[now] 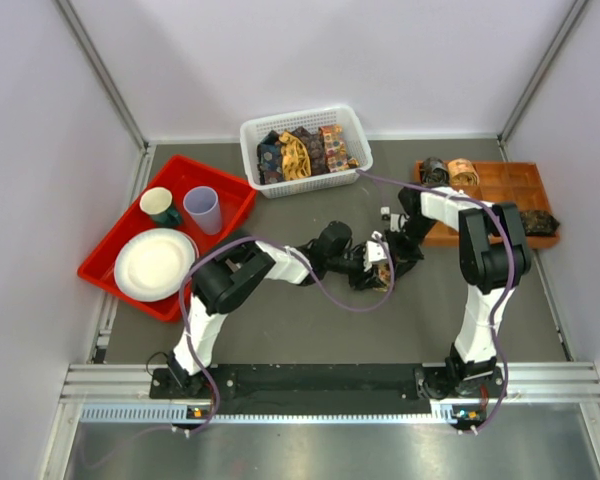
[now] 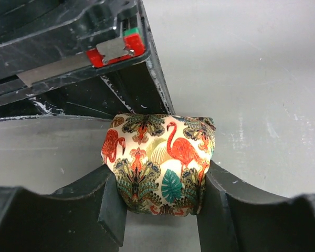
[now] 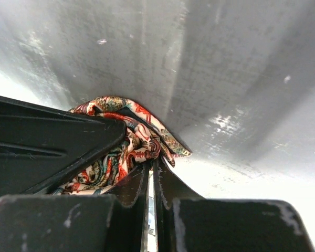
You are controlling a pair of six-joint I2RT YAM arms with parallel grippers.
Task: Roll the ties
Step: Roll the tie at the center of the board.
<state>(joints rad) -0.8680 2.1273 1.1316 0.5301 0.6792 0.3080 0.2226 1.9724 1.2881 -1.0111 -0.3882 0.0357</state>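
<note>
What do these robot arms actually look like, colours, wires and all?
Both the left arm and the right arm alternate white tubular links with chunky black joints. A thin purple cable loops loosely along each. The left gripper and right gripper have flat, scuffed black fingers.

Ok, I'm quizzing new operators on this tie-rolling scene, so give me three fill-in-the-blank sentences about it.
The tie between the left gripper fingers is printed with orange-red ____.
More ties fill a white ____ at the table's far edge.
The white plate lies in the ____ tray.
Missing words: flamingos; basket; red.
</note>
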